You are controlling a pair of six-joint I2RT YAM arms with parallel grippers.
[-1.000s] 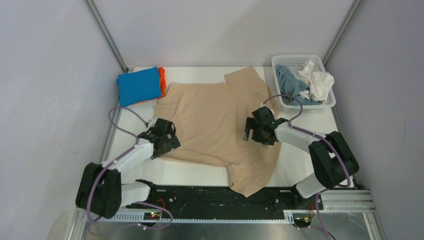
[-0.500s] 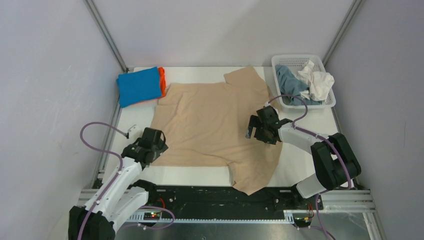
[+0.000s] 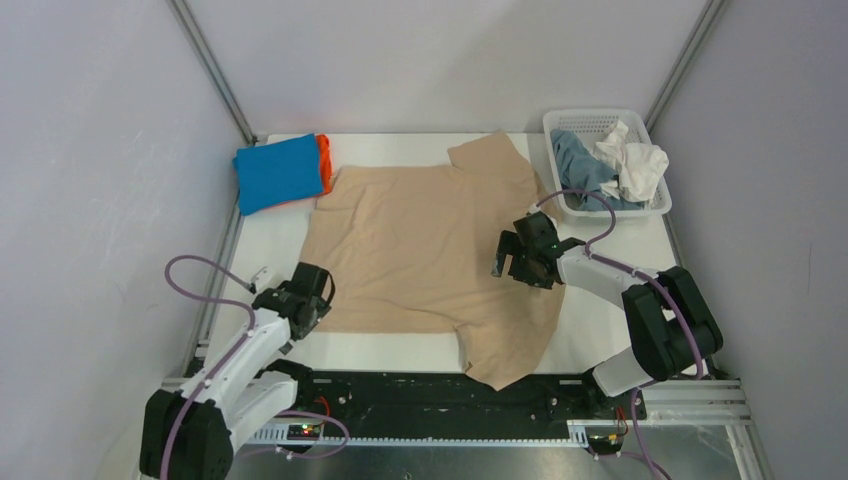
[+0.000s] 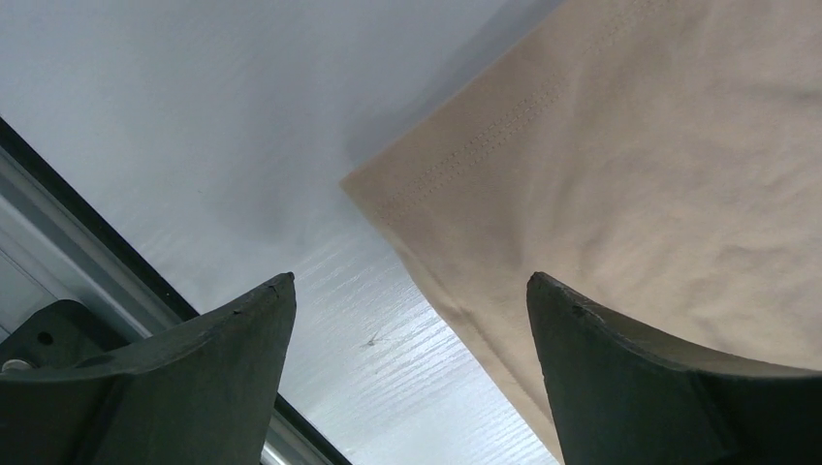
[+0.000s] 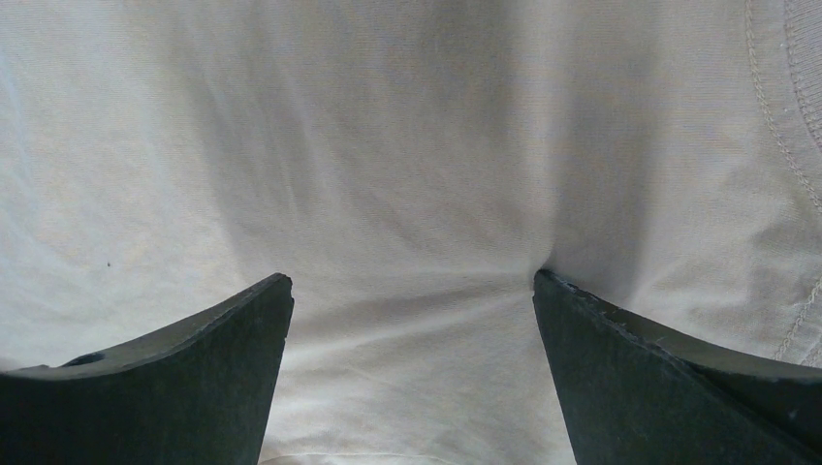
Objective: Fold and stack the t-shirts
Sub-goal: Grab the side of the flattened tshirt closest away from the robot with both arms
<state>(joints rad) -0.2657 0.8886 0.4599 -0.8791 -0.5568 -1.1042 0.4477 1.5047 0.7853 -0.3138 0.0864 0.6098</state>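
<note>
Left gripper [image 4: 407, 281]: my fingers stand wide with nothing between them, over the near-left hem corner of the beige t-shirt [image 4: 659, 174] and bare surface [image 4: 242, 174]. Right gripper [image 5: 412, 278]: also wide, tips down at the same shirt's right side, cloth creasing between them.

Basket [image 3: 612, 213], far right, holds the grey-blue t-shirt [image 3: 578, 160] and the crumpled white t-shirt [image 3: 637, 165]. Far left, the folded blue t-shirt [image 3: 278, 172] lies on the orange t-shirt [image 3: 324, 158].

My left arm reaches forward low; my right arm bends inward.
</note>
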